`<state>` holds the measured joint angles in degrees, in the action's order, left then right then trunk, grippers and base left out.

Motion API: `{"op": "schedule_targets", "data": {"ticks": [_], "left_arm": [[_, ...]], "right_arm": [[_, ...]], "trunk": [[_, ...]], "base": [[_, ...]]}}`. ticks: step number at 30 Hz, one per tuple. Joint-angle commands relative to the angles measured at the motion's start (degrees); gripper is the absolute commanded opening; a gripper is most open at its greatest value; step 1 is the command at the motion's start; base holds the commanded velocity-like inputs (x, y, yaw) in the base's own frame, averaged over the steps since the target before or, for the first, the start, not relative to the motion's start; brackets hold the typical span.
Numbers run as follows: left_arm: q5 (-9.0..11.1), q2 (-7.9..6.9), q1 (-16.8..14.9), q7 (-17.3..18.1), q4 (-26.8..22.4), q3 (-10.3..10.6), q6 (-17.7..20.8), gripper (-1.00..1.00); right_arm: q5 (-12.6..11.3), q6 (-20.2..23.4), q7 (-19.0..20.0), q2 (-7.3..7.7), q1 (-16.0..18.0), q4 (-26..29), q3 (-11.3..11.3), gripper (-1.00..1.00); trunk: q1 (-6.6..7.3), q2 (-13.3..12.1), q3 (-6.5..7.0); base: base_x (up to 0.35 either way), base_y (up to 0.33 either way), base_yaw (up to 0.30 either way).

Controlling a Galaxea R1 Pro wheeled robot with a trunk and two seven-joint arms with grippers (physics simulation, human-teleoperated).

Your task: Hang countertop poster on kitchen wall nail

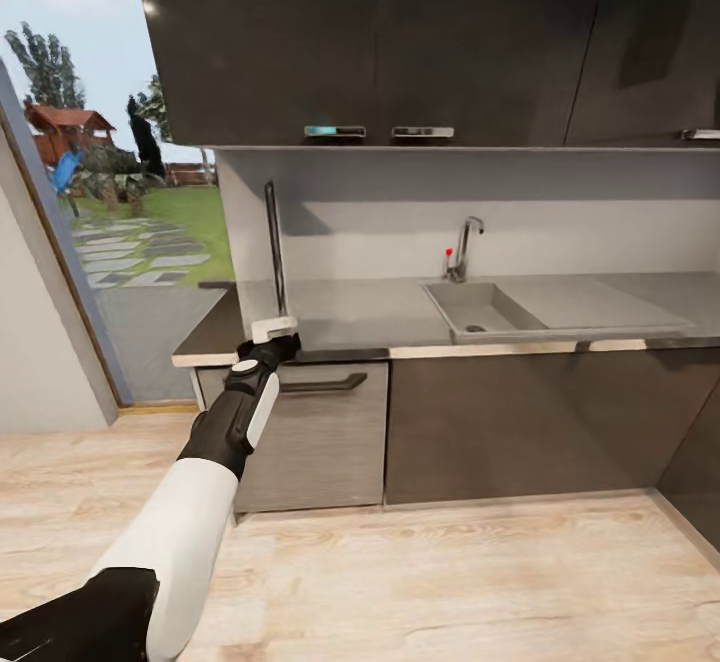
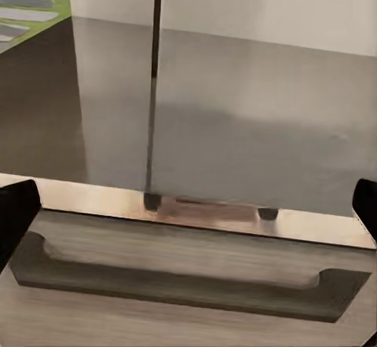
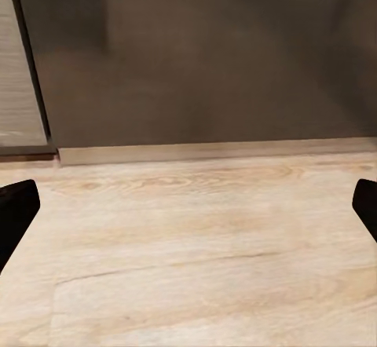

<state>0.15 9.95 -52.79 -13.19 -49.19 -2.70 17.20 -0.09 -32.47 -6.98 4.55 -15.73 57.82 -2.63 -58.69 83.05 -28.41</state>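
At the left of the head view, past the doorway onto the garden, the white-and-black left arm reached forward to the front edge of the smooth glossy grey kitchen countertop. The left gripper [image 1: 274, 330] sat right at that edge, beneath a thin dark upright strip that I took to be the tall black-framed poster [image 1: 273, 247], seen edge-on and standing on the countertop just in front of the wall. In the left wrist view the poster [image 2: 153, 88] rose as a narrow dark line from the countertop's front lip, between the black fingertips [image 2: 16, 213] at the picture's sides; the jaws were spread wide, gripping nothing.

The poster looked stiff, flat and light, with a thin frame likely to be slippery and easy to tip. A pinch across the lower frame edge, squarely on the thin side, seemed the best hold, firm enough to stop it swinging.

Further right lay the moulded rectangular sink [image 1: 480, 310] with its chrome tap [image 1: 466, 242]. The right gripper [image 3: 188, 206] pointed at the pale wooden floor [image 3: 196, 237] before the dark grey cabinets [image 3: 196, 56], its jaws likewise spread and empty.
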Motion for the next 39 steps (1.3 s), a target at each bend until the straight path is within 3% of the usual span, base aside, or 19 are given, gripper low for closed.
{"op": "schedule_targets", "data": {"ticks": [1,25,39], "left_arm": [[0.0,0.05,0.0,-0.1,-0.3,-0.1,0.3,1.00],[-0.4,0.05,0.0,-0.2,-7.9,0.1,1.1,1.00],[-0.5,0.05,0.0,-0.2,-8.3,-0.1,1.1,1.00]], "right_arm": [[0.0,-0.1,-0.2,0.03,0.0,0.0,0.1,1.00],[0.3,0.0,-0.1,0.02,0.0,-0.9,0.1,1.00],[0.4,0.0,-0.1,0.02,0.0,-1.1,0.1,1.00]], "trunk": [[-0.04,0.0,-0.05],[-0.04,0.0,-0.05],[-0.04,0.0,-0.05]], "base": [[0.334,0.000,0.000],[0.195,0.000,0.000],[0.153,0.000,0.000]]}}
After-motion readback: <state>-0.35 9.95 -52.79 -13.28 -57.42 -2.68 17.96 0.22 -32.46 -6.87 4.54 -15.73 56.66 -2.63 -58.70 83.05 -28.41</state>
